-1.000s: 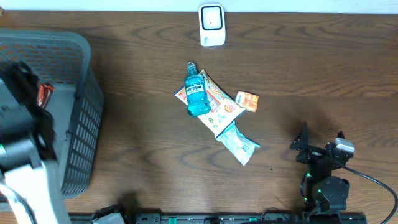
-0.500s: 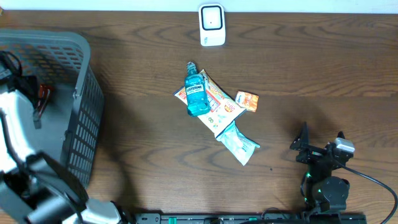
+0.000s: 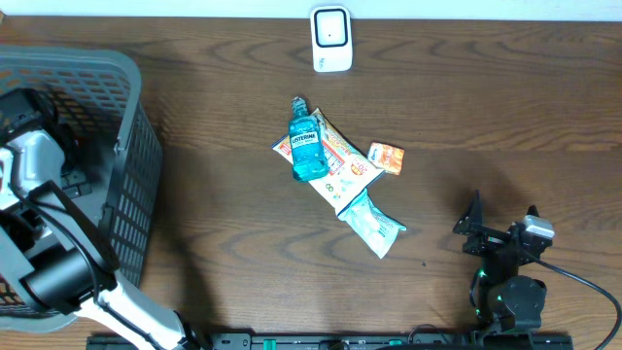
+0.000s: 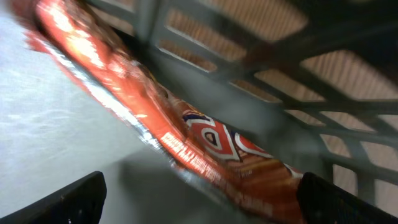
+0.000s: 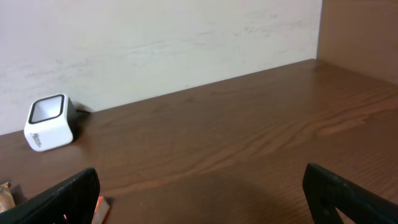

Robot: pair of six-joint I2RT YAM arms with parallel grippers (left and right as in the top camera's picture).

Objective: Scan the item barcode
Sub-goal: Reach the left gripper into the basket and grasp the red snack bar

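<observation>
My left gripper (image 4: 202, 206) is down inside the grey basket (image 3: 131, 117), open. An orange-red foil packet (image 4: 205, 134) lies slanted along the basket's lattice wall (image 4: 261, 87), just ahead of the fingertips (image 4: 74, 199) and between their lines. Nothing is held. From overhead the left arm (image 3: 34, 165) covers that packet. The white barcode scanner (image 3: 329, 39) stands at the table's far edge, also seen as the scanner (image 5: 50, 121) in the right wrist view. My right gripper (image 3: 496, 231) rests open near the front right, empty.
Mid-table lie a blue mouthwash bottle (image 3: 307, 146) on a snack packet (image 3: 340, 160), a small orange box (image 3: 387, 157) and a green-white pouch (image 3: 374, 226). The basket fills the left side. A pale wall stands behind the scanner.
The left arm has swung over and down into the basket, now covering the red packet that showed there before. The right arm and the table items have not moved.
</observation>
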